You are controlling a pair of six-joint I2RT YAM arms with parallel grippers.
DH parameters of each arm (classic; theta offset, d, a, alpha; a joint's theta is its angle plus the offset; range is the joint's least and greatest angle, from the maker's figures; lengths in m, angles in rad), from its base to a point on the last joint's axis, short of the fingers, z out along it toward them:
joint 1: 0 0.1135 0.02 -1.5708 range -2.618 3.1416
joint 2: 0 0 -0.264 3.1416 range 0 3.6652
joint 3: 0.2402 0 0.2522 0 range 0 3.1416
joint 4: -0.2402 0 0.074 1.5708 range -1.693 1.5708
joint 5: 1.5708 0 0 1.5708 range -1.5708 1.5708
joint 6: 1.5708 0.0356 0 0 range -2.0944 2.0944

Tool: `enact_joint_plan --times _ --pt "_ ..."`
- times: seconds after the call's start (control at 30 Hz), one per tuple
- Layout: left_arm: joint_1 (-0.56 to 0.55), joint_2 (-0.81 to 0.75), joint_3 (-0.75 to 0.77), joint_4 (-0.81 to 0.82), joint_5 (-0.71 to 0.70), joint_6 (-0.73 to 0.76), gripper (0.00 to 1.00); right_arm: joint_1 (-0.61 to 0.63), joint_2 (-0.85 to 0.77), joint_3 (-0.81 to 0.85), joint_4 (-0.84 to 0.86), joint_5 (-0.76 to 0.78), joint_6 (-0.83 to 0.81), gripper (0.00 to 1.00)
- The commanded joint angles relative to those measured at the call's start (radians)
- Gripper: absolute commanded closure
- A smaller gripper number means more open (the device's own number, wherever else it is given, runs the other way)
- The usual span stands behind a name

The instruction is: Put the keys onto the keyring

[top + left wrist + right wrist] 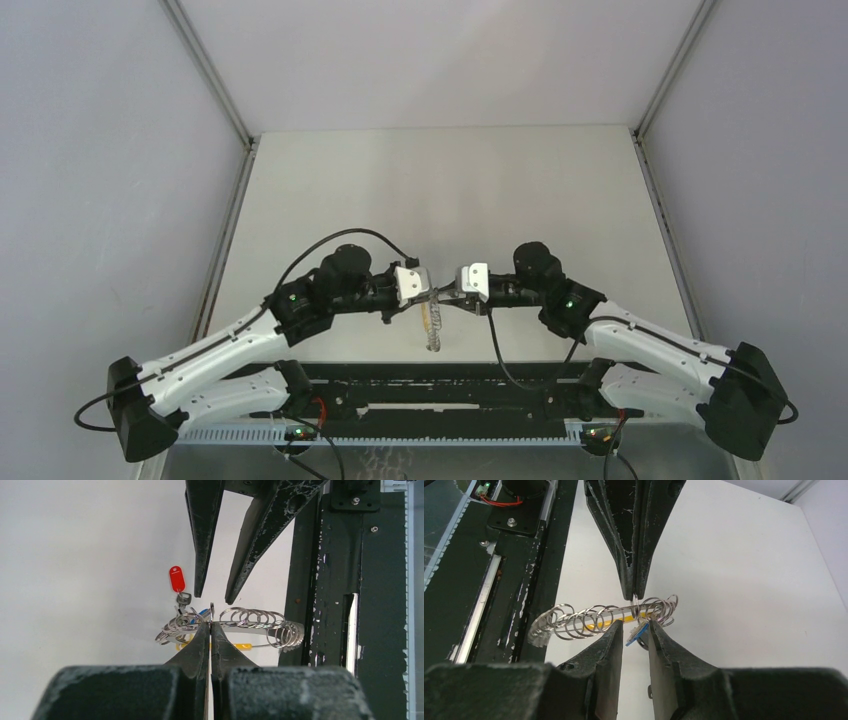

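Steel rings [252,619] sit in a row at mid-frame of the left wrist view, with the red key [176,579] just to their upper left. The left pincer [210,626] is pinched fully shut on one ring [212,611]. The right pincer [634,625] stands slightly parted around the same ring, seemingly not gripping it. Likely best is to grip the key's head squarely, then thread it slowly.

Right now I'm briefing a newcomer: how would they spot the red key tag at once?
Above the white table, beside the black base rail, hangs a row of silver rings. At the row's end away from that rail, past the shut left pincer, sits the red key tag. It is the only red piece; its neighbours are silver, blue and yellow.
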Motion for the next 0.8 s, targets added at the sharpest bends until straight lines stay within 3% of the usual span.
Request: enact_joint_plan --times 0.0,0.2,0.47,0.53,0.63,0.77 --pt "-0.008 0.000 0.072 0.018 0.015 0.026 1.00 0.014 0.007 0.035 0.073 0.010 -0.008 0.75" --pt "-0.010 0.014 0.081 0.018 0.027 0.035 1.00 0.023 0.027 0.053 0.054 0.004 -0.014 0.78" --pt "-0.010 0.016 0.081 0.032 0.037 0.037 1.00 0.029 0.053 0.068 0.026 0.000 -0.029 1.00" --pt "-0.011 0.009 0.072 0.046 0.032 0.037 0.99 0.027 0.054 0.070 0.020 -0.002 -0.030 1.00" --pt "-0.010 -0.024 0.020 0.098 0.007 0.033 0.84 0.021 0.040 0.070 0.023 -0.010 -0.021 1.00" --pt "-0.010 -0.080 -0.058 0.185 -0.015 0.026 0.70 0.003 0.006 0.067 0.036 -0.024 0.006 1.00"
